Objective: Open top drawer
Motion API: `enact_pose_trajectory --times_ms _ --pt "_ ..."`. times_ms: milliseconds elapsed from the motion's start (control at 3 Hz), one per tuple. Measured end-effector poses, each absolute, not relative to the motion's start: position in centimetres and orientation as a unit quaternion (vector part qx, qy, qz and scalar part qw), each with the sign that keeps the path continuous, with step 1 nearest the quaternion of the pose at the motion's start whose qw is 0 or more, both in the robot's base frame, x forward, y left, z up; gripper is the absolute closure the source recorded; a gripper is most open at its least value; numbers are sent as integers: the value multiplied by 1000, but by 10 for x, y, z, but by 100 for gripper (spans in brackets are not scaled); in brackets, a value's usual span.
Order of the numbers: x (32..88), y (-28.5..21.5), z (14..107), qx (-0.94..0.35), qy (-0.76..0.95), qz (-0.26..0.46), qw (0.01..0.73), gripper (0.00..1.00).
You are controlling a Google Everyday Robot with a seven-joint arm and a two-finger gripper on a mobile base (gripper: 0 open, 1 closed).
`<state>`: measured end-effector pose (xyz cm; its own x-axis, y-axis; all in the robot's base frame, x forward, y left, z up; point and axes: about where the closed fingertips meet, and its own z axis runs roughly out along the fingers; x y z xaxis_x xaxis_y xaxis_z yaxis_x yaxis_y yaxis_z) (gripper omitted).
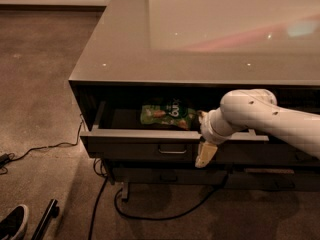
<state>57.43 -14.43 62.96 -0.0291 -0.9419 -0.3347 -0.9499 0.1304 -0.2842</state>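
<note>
The top drawer (130,145) of the low grey cabinet stands pulled out a short way, with its inside showing. Its small loop pull (172,149) sits at the centre of the flat front. My gripper (205,154) hangs in front of the drawer front, just right of the pull and apart from it. The white arm (270,119) reaches in from the right. A green snack bag (167,115) lies inside the drawer.
The cabinet's glossy top (200,39) overhangs the drawer. A slimmer drawer (165,176) lies below. Black cables (150,216) run on the carpet under and left of the cabinet. A shoe (12,222) and a dark rod (44,220) lie at the bottom left.
</note>
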Motion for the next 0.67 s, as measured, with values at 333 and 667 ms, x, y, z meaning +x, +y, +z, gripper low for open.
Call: enact_pose_trajectory --times_ms 333,667 --pt "568 -129 638 -674 704 3 225 0" --pt "556 -120 647 -687 693 -8 218 0"
